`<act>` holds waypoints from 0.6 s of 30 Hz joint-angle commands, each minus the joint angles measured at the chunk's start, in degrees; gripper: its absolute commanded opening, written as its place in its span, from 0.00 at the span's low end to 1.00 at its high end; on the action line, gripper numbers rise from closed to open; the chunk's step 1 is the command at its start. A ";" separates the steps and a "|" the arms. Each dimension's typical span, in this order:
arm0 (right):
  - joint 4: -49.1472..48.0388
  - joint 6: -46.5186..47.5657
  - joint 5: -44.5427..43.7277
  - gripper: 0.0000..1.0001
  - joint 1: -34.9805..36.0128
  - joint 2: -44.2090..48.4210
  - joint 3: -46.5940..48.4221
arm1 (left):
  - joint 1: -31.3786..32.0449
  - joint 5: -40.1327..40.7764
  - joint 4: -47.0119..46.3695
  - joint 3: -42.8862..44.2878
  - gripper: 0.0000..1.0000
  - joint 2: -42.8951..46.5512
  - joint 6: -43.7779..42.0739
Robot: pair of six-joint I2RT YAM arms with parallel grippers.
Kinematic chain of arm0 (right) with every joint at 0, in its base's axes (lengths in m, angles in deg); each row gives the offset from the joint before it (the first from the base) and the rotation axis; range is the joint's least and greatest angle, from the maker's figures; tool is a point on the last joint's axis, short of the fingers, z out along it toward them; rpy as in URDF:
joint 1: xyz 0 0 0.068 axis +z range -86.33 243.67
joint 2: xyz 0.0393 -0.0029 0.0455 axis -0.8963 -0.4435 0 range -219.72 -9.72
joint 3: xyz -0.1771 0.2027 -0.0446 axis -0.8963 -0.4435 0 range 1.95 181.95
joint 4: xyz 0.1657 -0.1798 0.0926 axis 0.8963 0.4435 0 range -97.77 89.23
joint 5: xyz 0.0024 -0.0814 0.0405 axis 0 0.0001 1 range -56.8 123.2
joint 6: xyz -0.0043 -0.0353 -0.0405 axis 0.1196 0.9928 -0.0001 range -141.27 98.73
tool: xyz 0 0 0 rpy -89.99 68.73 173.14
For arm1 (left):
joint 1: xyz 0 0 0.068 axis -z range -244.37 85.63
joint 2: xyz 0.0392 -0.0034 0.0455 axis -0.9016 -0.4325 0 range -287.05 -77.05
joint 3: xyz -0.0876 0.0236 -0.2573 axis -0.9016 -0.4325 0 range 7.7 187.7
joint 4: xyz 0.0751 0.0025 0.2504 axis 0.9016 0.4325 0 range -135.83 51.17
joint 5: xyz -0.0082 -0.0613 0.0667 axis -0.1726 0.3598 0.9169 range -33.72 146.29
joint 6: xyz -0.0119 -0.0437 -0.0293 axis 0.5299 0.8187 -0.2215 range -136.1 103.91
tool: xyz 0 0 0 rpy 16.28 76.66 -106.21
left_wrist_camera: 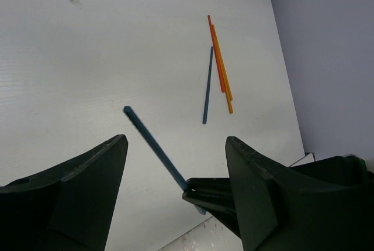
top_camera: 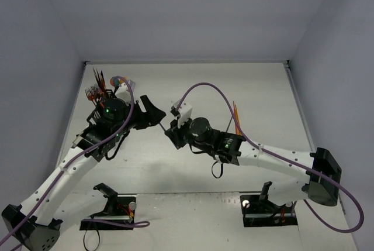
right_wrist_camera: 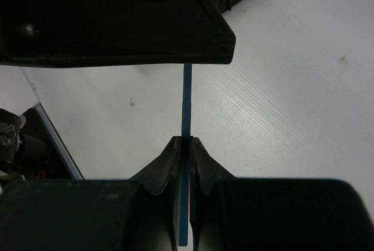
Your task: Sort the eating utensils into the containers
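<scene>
Overhead from behind, wrist cameras close, sharing teal utensil (left_wrist_camera: 155, 145)

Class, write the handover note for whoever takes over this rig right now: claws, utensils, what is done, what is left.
Left claw: open around a teal utensil, not gripping it.
Right claw: shut on that utensil's end.
Done: several utensils stand upright by the left arm.
Left: probably finish this handover; four loose utensils lie on the table.

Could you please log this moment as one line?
right gripper: shut on blue utensil | left gripper: open | table: four loose utensils
</scene>
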 commanded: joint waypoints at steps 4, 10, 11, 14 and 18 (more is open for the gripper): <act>-7.02 0.90 0.94 0.00 0.66 3.74 -0.76 | 4.68 7.66 -6.33 2.85 0.30 -1.68 2.70; -7.09 0.82 -0.27 0.10 0.74 3.91 -1.56 | 5.35 12.89 -6.96 2.25 0.00 0.79 1.98; -7.09 0.61 -0.61 0.16 0.73 3.91 -1.65 | 5.35 14.20 -7.22 2.03 0.00 1.39 1.57; -6.93 0.05 -2.19 0.42 0.65 4.11 -2.02 | 5.35 17.27 -6.67 1.91 0.00 2.25 -1.14; -5.31 -0.72 -6.32 0.67 0.45 5.38 -2.99 | 5.26 24.45 -3.13 3.47 0.00 2.85 -7.95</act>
